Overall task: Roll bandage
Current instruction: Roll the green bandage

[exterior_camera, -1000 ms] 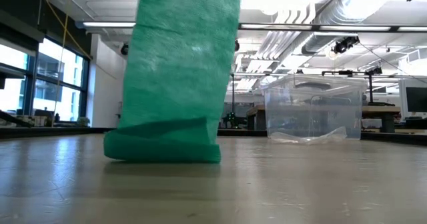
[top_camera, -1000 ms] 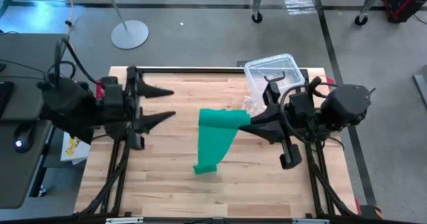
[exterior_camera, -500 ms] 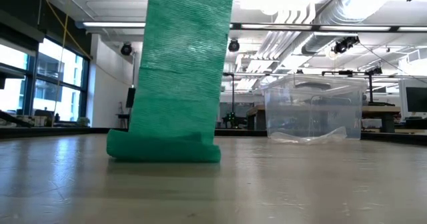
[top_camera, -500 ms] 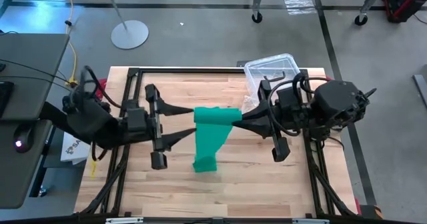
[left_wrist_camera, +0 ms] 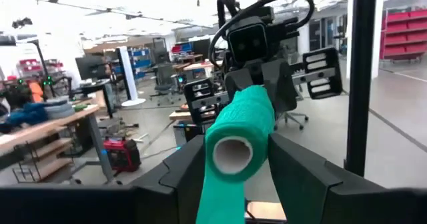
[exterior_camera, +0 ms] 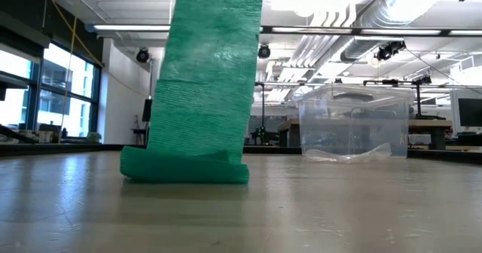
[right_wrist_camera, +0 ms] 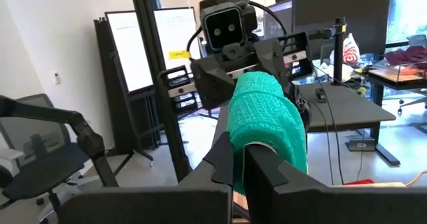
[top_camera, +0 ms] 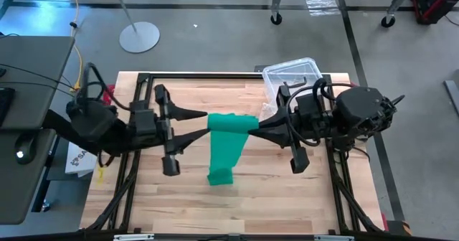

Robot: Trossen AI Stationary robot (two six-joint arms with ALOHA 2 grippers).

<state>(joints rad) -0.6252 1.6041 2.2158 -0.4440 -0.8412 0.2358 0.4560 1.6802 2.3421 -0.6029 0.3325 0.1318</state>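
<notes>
Bandage (top_camera: pixel 228 137): green; partly rolled.
Left gripper (top_camera: pixel 203 123), at 9 o'clock of the roll: fingers straddle the roll's open core end, not visibly clamped.
Roll: held above table centre; loose tail hangs to the table (top_camera: pixel 287 198), end folded there.
Right gripper (top_camera: pixel 257 128), at 3 o'clock: pinched tight on the roll.
Remaining: wind up the tail.

Wooden bench (top_camera: pixel 143 198) — the bandage's (top_camera: pixel 221 175) folded lower end rests near its middle, a clear plastic box (top_camera: pixel 290 74) behind it.

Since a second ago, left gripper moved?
Yes. The left gripper went a little to the right, from clear of the bandage to its left edge.
</notes>
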